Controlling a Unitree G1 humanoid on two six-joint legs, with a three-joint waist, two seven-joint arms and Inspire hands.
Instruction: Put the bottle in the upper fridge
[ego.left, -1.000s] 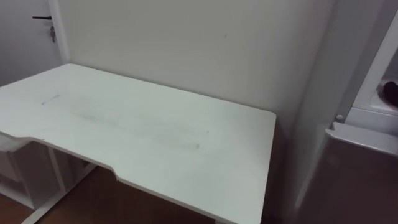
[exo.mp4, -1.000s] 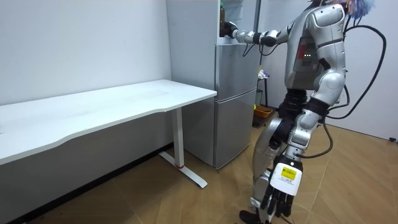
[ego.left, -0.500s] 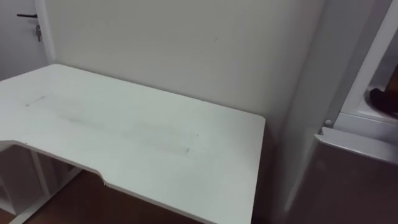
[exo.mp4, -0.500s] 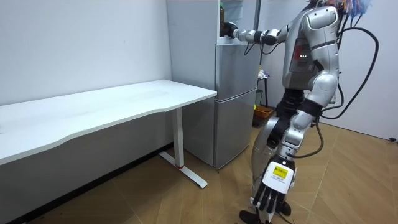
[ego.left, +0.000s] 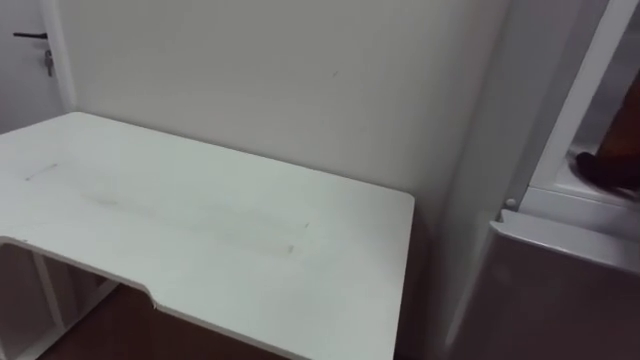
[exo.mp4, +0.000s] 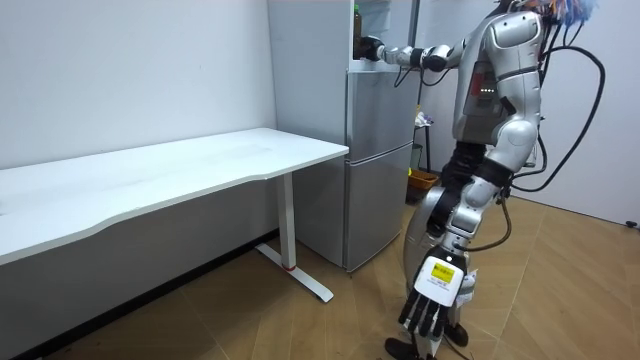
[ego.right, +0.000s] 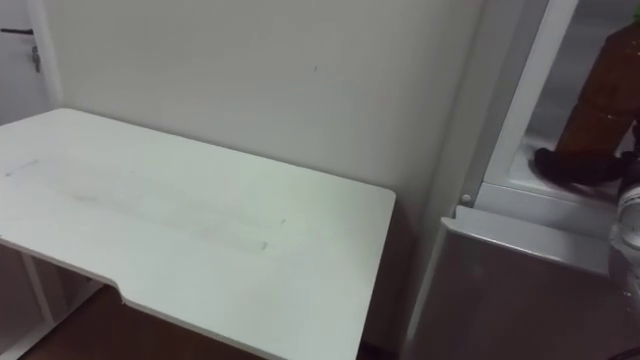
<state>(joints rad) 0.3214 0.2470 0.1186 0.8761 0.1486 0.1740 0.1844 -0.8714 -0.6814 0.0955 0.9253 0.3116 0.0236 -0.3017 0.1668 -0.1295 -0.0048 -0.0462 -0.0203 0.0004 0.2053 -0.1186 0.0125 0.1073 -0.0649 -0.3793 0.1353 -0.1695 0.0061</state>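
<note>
A brown bottle (ego.right: 606, 88) with a green cap stands upright inside the open upper compartment of the grey fridge (exo.mp4: 378, 170). In the room view the bottle (exo.mp4: 355, 35) shows at the compartment's front edge. My right hand (ego.right: 572, 166) reaches into that compartment, its dark fingers open at the bottle's lower part. The same right hand (exo.mp4: 370, 48) sits at the end of my outstretched arm. My left hand (exo.mp4: 432, 300) hangs low beside my legs with straight fingers, holding nothing. I stand facing the fridge, an arm's length from it.
A white desk (ego.left: 200, 230) stands against the wall directly left of the fridge, its corner almost touching the fridge's side. The shut lower fridge door (ego.right: 520, 290) is below my right hand. A door with a dark handle (ego.left: 30, 36) is at the far left. Wooden floor lies behind me.
The eye view has swung to the right, bringing more of the fridge's inside into the picture. My left hand has swung slightly towards the room view's left. The right hand stays at the bottle.
</note>
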